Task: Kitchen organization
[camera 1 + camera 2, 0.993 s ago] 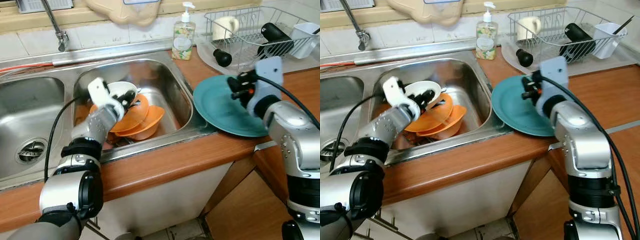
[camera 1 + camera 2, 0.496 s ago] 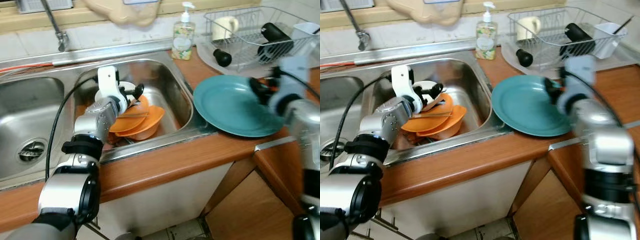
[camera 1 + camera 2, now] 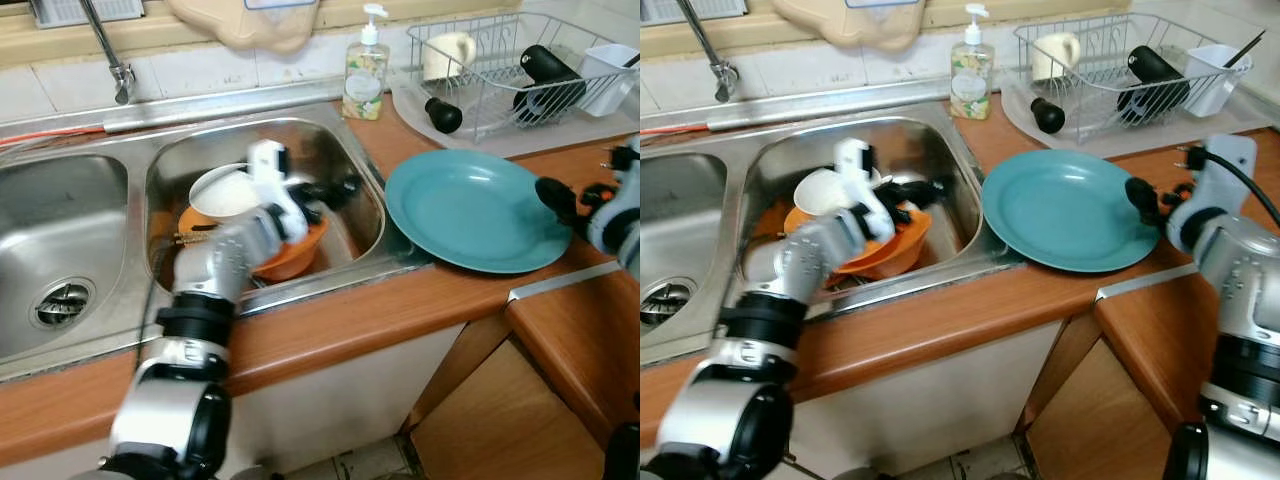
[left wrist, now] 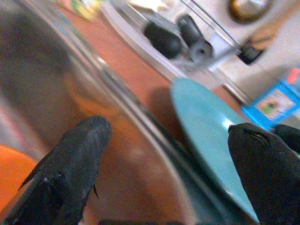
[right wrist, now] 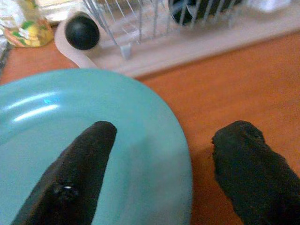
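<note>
A teal plate point(image 3: 470, 210) lies flat on the wooden counter, right of the sink. My right gripper point(image 5: 168, 129) hovers open at the plate's right rim, one finger over the plate and one over the counter. In the right sink basin point(image 3: 360, 160) a white bowl point(image 3: 222, 192) rests on a stack of orange dishes point(image 3: 295, 255). Over those dishes my left gripper point(image 3: 325, 190) stands open and empty, pointing toward the basin's right wall and the teal plate point(image 4: 206, 136).
A wire dish rack point(image 3: 500, 60) with a mug and black items stands at the back right. A soap bottle point(image 3: 366, 75) sits behind the sink, and the faucet point(image 3: 110, 50) is at the back left. The left basin point(image 3: 60, 230) has a drain.
My left gripper swung right across the basin, away from the white bowl. My right gripper drew back to the right, from over the plate's middle to its right rim.
</note>
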Motion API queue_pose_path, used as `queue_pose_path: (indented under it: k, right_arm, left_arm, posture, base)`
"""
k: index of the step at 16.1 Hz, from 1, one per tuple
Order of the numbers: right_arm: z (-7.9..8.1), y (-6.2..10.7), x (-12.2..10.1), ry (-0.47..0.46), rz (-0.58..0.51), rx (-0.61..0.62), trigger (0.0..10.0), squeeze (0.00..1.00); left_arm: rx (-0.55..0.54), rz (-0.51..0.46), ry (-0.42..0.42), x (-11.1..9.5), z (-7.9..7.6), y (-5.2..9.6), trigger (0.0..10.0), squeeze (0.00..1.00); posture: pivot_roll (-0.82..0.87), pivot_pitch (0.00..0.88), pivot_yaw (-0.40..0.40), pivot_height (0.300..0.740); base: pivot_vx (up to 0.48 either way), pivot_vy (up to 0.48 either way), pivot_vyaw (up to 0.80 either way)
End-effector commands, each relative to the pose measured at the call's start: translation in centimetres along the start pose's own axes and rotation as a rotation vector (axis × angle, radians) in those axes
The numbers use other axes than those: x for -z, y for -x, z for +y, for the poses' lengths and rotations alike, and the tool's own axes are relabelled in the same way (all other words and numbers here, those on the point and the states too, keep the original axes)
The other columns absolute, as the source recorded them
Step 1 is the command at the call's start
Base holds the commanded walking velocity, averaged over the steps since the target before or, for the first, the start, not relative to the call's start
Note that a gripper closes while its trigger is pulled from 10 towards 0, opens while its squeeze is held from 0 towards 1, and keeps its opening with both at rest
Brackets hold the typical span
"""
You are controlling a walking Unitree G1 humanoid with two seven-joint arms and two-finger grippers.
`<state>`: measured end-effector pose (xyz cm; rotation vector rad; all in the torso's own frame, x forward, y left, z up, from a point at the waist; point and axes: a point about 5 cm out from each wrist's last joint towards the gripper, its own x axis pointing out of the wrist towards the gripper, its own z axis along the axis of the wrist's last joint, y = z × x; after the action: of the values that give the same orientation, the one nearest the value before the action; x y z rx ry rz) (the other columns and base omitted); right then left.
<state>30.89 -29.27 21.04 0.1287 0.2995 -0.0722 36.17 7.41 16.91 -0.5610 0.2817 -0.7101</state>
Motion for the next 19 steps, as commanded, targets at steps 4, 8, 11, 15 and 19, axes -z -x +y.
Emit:
queue_pose_path:
  k: [4,8,11,15,19]
  right_arm:
    - [0.0,0.4,1.4,-0.130,0.088,-0.098,10.0,1.00]
    - [2.0,0.2,3.0,-0.163,0.150,-0.208,10.0,0.00]
    - [2.5,0.3,3.2,-0.167,0.165,-0.241,10.0,0.00]
    - [4.0,0.4,3.2,-0.160,0.159,-0.319,10.0,0.00]
    - [6.1,0.9,2.8,-0.150,0.128,-0.447,10.0,0.00]
  left_arm:
    - [0.026,0.048,0.130,1.3,-0.9,-1.3,10.0,0.00]
    - [0.042,0.105,0.154,2.9,-1.5,-2.3,10.0,0.00]
    - [0.034,0.112,0.165,3.1,-1.4,-2.6,10.0,0.00]
    - [0.046,0.089,0.218,3.2,-1.6,-3.1,10.0,0.00]
    - [0.056,0.044,0.313,3.3,-1.8,-3.5,8.9,0.00]
  posture:
    - [-0.21,0.000,0.060,0.740]
    - [-0.21,0.000,0.061,0.740]
    - [-0.21,0.000,0.061,0.740]
    - [-0.21,0.000,0.062,0.740]
    - [-0.21,0.000,0.063,0.740]
  base:
    - [0.000,0.000,0.00]
    - [0.000,0.000,0.00]
    - [0.000,0.000,0.00]
    - [0.000,0.000,0.00]
    - [0.000,0.000,0.00]
